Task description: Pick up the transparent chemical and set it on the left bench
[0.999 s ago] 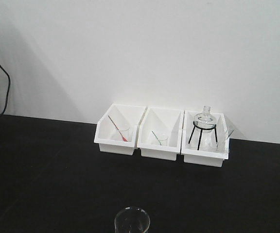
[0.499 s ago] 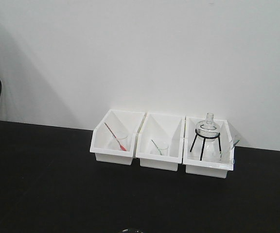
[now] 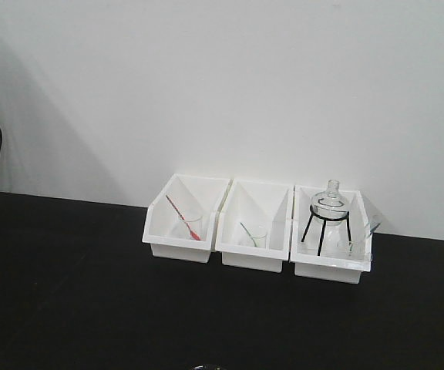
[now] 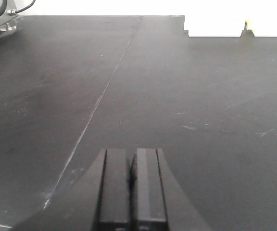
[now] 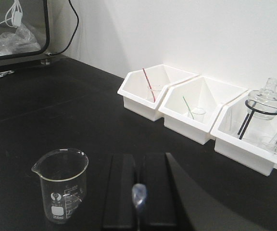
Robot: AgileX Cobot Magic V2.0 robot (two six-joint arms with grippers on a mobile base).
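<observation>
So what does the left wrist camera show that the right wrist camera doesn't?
Only the left wrist view: a seam running across the black counter, and the left end effector, shut. Only the right wrist view: an empty beaker, the right end effector, holding something small and pale, and the bins' contents, such as a flask on a black stand. Both: that counter and the white bins.
</observation>
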